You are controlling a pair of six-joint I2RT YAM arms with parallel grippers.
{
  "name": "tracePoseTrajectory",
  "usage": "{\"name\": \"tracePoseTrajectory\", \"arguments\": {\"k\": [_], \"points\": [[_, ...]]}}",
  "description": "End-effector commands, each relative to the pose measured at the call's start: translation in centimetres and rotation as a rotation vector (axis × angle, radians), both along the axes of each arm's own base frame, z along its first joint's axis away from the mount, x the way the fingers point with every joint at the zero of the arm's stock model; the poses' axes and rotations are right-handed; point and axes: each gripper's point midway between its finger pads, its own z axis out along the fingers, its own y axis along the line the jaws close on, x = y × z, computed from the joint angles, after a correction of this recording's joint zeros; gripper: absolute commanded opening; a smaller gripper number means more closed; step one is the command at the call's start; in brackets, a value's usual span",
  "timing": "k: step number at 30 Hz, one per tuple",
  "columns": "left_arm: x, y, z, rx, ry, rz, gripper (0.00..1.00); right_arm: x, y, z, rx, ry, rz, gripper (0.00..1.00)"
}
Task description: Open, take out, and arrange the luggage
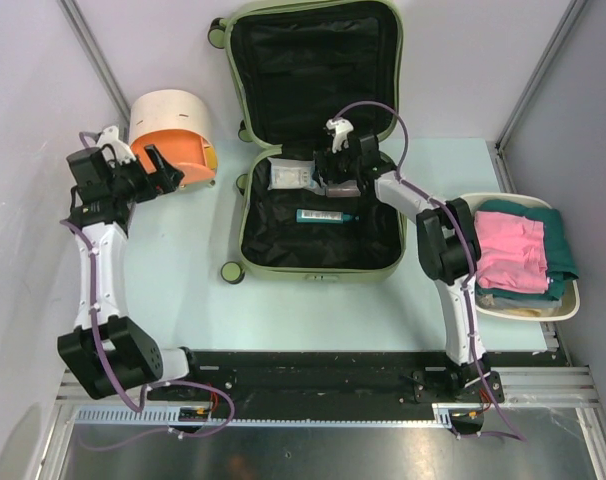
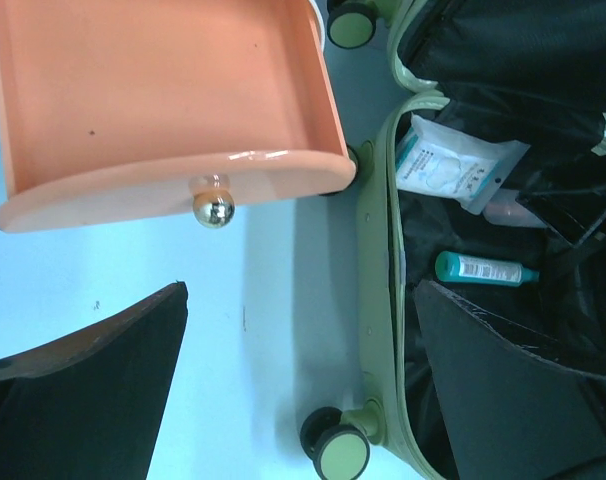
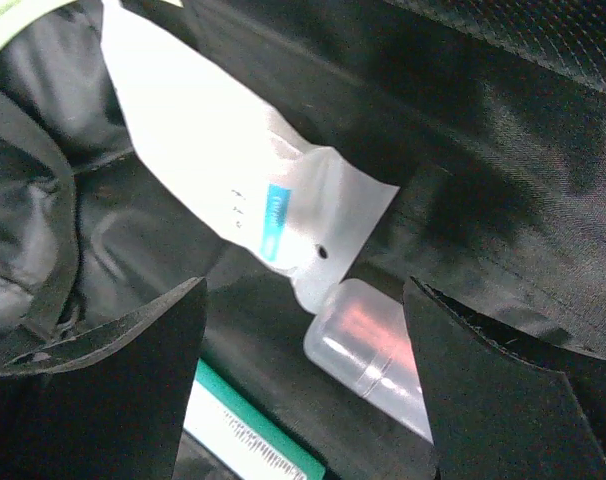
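Note:
The pale olive-green luggage [image 1: 245, 215] lies open mid-table, its lid up at the back, black lining showing. Inside lie a white packet [image 1: 287, 175], a teal tube [image 1: 327, 215] and a small clear bottle [image 3: 375, 352]. My right gripper [image 1: 335, 182] is open inside the luggage, just above the bottle, with the packet [image 3: 233, 160] ahead and the tube [image 3: 251, 432] below. My left gripper [image 1: 165, 166] is open and empty at the left, facing the drum container's orange drawer [image 2: 173, 110]. The luggage rim [image 2: 381, 300] shows in the left wrist view.
A round cream-and-orange drum container [image 1: 171, 125] stands at the back left, its drawer pulled out with a gold knob [image 2: 215, 211]. A white basin [image 1: 571, 300] holding pink and green clothes stands at the right. Walls close in on both sides.

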Motion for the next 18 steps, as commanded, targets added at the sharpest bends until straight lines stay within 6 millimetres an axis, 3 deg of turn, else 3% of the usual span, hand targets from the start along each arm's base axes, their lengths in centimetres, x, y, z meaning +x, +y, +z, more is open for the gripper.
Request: {"name": "tracePoseTrajectory", "arguments": {"k": [1, 3, 8, 12, 16, 17, 18], "points": [[-1.4, -0.6, 0.7, 0.034, -0.039, -0.043, 1.00, 3.1, 0.1, 1.6, 0.016, -0.127, -0.046, 0.84], [-1.7, -0.8, 0.7, 0.038, -0.044, -0.046, 1.00, 3.3, 0.7, 1.5, 0.035, -0.129, -0.021, 0.83], [-1.9, -0.9, 0.4, 0.027, -0.036, -0.047, 1.00, 3.3, 2.4, -1.1, 0.076, -0.101, 0.041, 0.80], [-2.0, -1.5, 0.8, 0.001, -0.044, -0.070, 0.99, 3.5, 3.1, -1.4, 0.102, -0.112, 0.068, 0.73], [-2.5, -2.3, 1.4, 0.006, -0.066, -0.111, 0.98, 3.3, 3.7, 0.4, 0.139, -0.160, 0.111, 0.43], [-2.7, -2.6, 1.6, 0.016, -0.078, -0.131, 0.97, 3.1, 4.0, 1.3, 0.155, -0.184, 0.129, 0.28], [-2.8, -2.7, 1.7, 0.019, -0.084, -0.142, 0.97, 2.9, 4.1, 2.1, 0.165, -0.197, 0.142, 0.21]]}}
